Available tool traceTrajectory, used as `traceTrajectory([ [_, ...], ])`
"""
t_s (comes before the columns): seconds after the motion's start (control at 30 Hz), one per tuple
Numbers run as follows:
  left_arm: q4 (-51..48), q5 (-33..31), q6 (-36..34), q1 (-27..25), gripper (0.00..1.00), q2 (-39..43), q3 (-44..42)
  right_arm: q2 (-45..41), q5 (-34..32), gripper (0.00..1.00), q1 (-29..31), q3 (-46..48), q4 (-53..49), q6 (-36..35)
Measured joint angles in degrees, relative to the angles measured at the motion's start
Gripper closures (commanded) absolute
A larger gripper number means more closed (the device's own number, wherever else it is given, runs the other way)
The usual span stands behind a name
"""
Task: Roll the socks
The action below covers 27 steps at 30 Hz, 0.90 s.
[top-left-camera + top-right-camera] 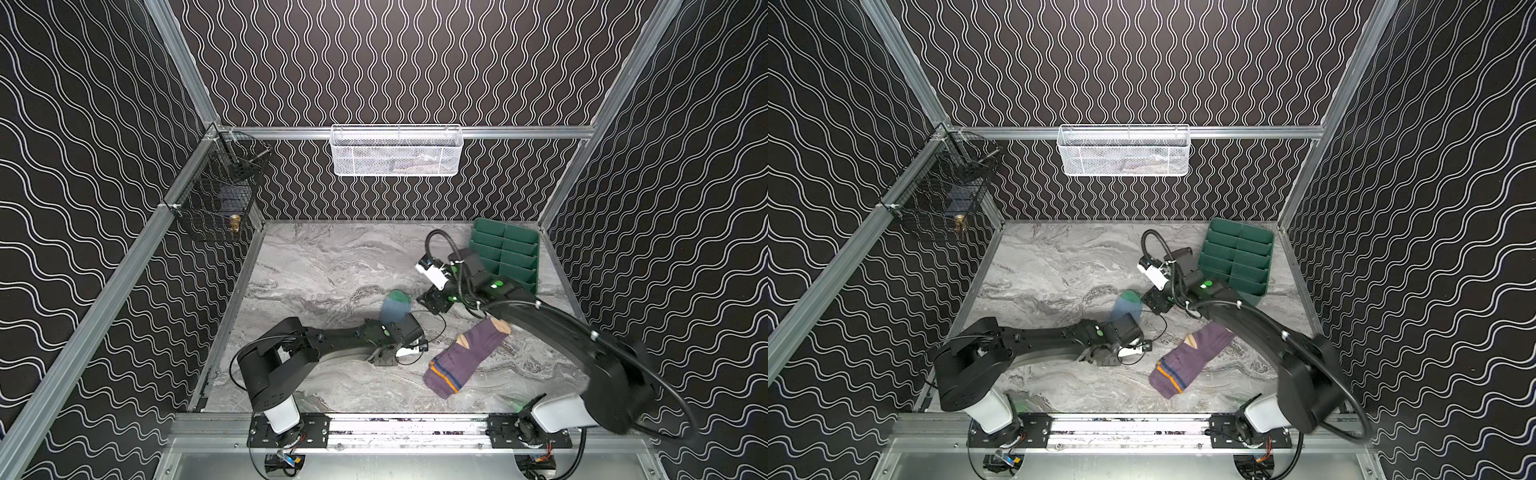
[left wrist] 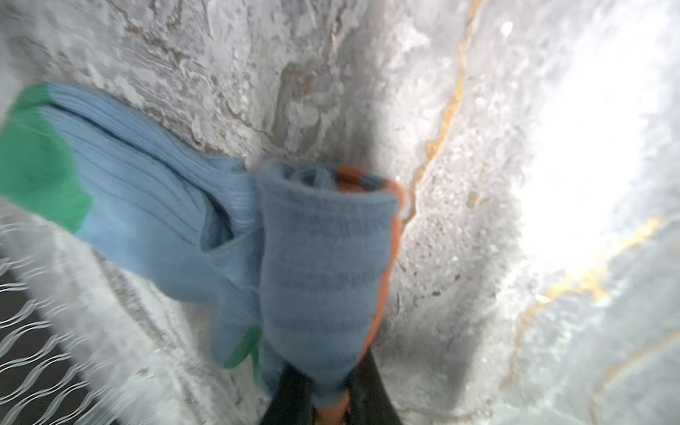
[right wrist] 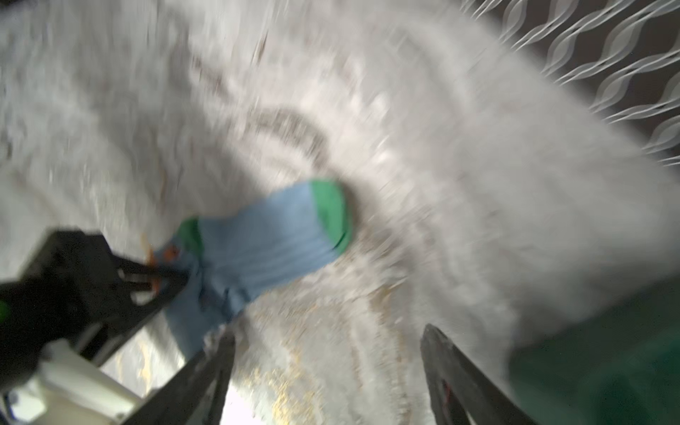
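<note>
The left tool (image 2: 327, 399) gripped the rolled end of the blue sock (image 2: 320, 265); the right tool (image 3: 327, 333), spread and empty, hung just beside it.

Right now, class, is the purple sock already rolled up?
No, the purple sock lies flat and stretched out on the marble tabletop.

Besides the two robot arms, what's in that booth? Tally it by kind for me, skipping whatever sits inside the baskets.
Socks: 2, the light blue sock and the purple sock
Baskets: 2, the white basket and the black basket, both hung on the frame
Trays: 1, the green tray
Total: 5
</note>
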<state>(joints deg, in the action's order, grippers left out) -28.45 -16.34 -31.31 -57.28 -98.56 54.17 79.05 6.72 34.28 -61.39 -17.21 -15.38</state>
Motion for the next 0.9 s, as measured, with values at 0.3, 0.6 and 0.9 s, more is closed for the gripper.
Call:
traceTrajectory([
  [0.3,-10.2,12.2,-0.2,6.6,1.00,-5.5,9.3,-18.9,-8.1,0.26,7.4,10.4,5.6,3.7],
  [0.6,-18.1,23.6,-0.5,9.0,1.00,-9.6,16.5,-27.2,-22.6,0.29,37.2,29.4,7.3,-10.5],
  [0.9,-24.0,34.1,-1.7,11.6,1.00,-13.2,19.6,-14.1,-31.8,0.25,45.3,40.3,23.7,-26.6],
])
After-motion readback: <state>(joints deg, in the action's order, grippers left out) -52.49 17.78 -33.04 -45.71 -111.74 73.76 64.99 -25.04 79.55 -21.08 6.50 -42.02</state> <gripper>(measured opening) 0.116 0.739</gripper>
